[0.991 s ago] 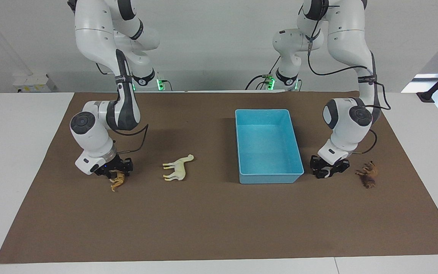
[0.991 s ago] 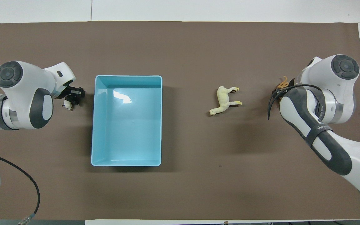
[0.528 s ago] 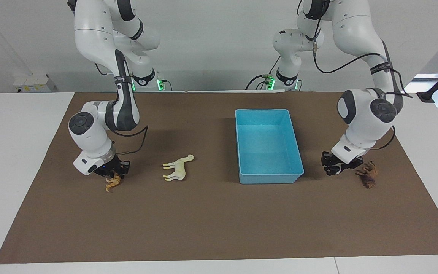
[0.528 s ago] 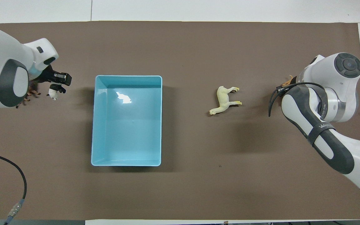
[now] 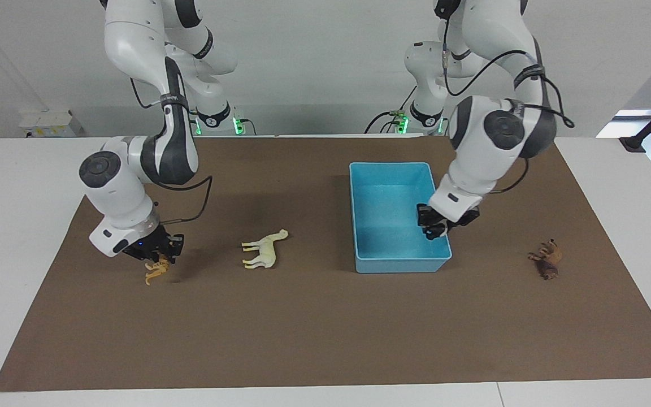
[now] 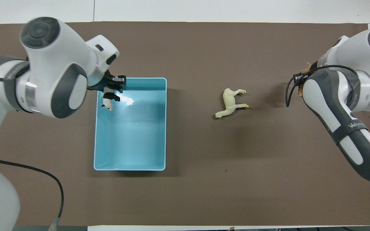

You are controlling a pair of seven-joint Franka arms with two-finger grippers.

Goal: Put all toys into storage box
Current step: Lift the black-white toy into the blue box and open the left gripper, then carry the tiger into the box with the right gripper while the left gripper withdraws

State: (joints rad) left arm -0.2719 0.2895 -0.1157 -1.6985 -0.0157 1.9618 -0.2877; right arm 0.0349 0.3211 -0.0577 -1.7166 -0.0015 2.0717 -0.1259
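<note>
Brown mat (image 5: 314,328) under two arms; storage box (image 5: 359,226) holds no toy on its floor.
Facing view: left gripper (image 5: 437,229), clamped on the panda (image 5: 442,228), hangs over the box; right gripper (image 5: 157,257) lifts the orange cat (image 5: 155,271). Horse (image 5: 263,250) and brown animal (image 5: 547,259) lie on the mat.
Overhead view: panda (image 6: 108,102) over the box's corner (image 6: 100,81); right gripper hidden.

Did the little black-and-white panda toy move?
Yes. The left gripper carried the black-and-white plastic panda from the mat beside the light blue plastic storage box to over its inside.
</note>
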